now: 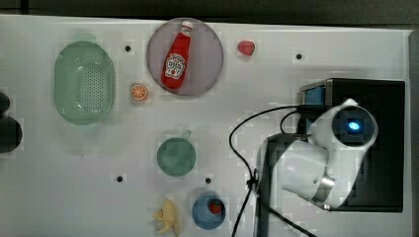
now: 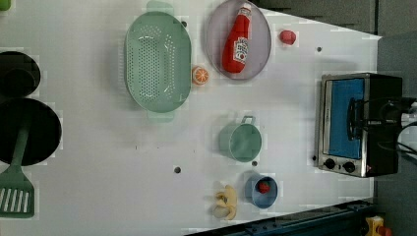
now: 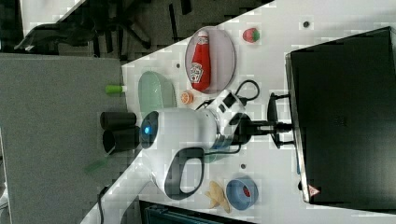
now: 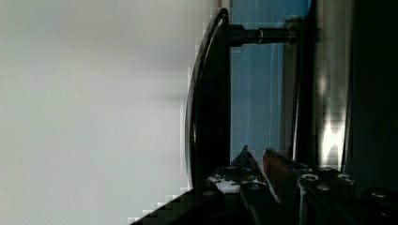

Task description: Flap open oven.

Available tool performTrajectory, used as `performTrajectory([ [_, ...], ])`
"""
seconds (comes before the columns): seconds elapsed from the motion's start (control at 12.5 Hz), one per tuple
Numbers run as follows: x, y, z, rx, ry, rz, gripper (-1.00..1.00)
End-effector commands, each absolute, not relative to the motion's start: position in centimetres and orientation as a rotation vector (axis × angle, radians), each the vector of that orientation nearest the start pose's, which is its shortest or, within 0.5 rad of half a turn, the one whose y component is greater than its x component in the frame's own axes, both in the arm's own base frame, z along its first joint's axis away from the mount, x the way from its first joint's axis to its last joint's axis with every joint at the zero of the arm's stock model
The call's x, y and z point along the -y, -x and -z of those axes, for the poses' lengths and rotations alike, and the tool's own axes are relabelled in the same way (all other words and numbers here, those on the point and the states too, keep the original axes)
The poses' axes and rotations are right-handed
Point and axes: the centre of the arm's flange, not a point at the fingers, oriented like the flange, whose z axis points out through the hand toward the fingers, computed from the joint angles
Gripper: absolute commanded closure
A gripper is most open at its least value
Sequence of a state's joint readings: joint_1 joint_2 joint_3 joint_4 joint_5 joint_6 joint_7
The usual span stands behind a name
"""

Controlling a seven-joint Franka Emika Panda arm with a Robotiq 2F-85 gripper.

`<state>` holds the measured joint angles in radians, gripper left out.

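Starting at the top view's left edge: two round black objects (image 1: 9, 133), half cut off, on the white worktop (image 1: 59, 187). Next to the right, a mint-green perforated oval colander (image 1: 84, 81), with a small orange slice (image 1: 139, 92) just beside its right rim. Further right, a round grey plate (image 1: 207, 69) carrying a red ketchup bottle (image 1: 177, 61) laid flat, cap toward the top view's upper edge. Below the plate, a green cup (image 1: 176, 156) with a small handle; lower again, a peeled yellow banana (image 1: 167, 217) near a blue bowl (image 1: 202, 217) holding one small red fruit (image 1: 215, 207). Right of the plate, a lone red strawberry-like piece (image 1: 246, 47).

Far right on the worktop, well apart from the dishes: the large black boxy toaster oven (image 1: 385, 148), silver-framed front facing the top view's left. Blue-tinted door (image 2: 344, 118) upright against the frame, dark bar handle (image 4: 206, 117) standing off it on short posts, small black knobs (image 2: 339, 164) beside the door.

Partly covering the oven in the top view, the white robot arm (image 1: 316, 163), black cable looping off it. Gripper (image 3: 280, 126) at the handle, pointing almost straight down. Fingers (image 4: 246, 164) close together with a narrow gap, tips lying past the bar; impossible to tell whether clamped on the bar.
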<state>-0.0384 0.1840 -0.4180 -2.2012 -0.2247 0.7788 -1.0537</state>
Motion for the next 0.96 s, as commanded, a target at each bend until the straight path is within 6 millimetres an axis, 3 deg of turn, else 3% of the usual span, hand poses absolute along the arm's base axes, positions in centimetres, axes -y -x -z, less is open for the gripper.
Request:
performTrajectory([
  [0.08, 16.5, -51.1, -28.1, -0.02, 3.404, -0.203, 0.65],
  [0.48, 11.4, -51.6, -24.8, -0.051, 3.567, -0.235, 0.65],
  [0.96, 5.7, -51.7, -18.6, -0.058, 3.713, -0.245, 0.65],
])
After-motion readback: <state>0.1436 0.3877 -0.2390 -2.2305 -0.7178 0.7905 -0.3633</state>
